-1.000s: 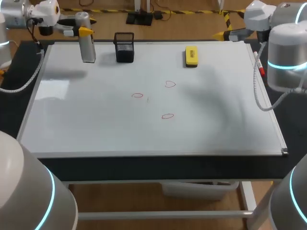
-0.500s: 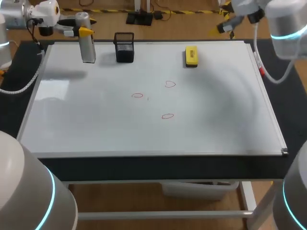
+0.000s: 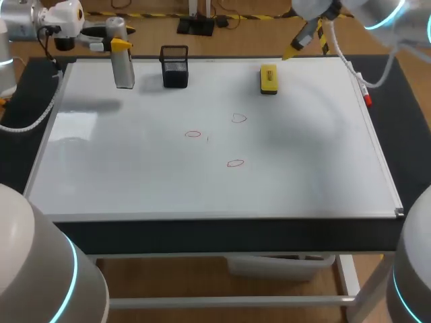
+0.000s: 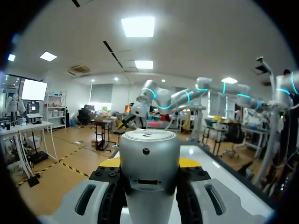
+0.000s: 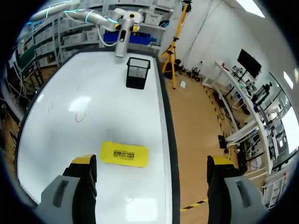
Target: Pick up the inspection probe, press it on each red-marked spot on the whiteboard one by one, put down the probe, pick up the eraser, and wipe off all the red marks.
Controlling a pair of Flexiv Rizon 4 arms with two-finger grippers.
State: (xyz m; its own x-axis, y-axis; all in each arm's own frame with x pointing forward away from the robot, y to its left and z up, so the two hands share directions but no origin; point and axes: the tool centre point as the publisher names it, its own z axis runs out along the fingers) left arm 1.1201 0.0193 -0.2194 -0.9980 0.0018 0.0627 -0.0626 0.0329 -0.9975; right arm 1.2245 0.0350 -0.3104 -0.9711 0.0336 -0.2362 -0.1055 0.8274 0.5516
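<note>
The silver inspection probe (image 3: 122, 66) hangs upright over the far left corner of the whiteboard (image 3: 135, 175), with my left gripper (image 3: 116, 42) shut on its upper part. In the left wrist view the probe (image 4: 149, 172) fills the space between the fingers of the left gripper (image 4: 149, 162). Three red marks (image 3: 192, 134) (image 3: 238, 118) (image 3: 235, 163) lie mid-board. The yellow eraser (image 3: 268, 78) lies flat at the far edge. My right gripper (image 3: 295, 48) hovers open just beyond it. From the right gripper (image 5: 152, 161), the eraser (image 5: 124, 154) lies under the wide-spread fingers, untouched.
A black mesh cup (image 3: 174, 66) stands at the far edge between probe and eraser, also seen as the mesh cup (image 5: 138, 72) ahead of the right gripper. A red marker (image 3: 366, 97) lies along the whiteboard's right frame.
My right arm has swung leftward from the far right corner to a spot just behind the eraser. The left arm and the probe have not moved.
</note>
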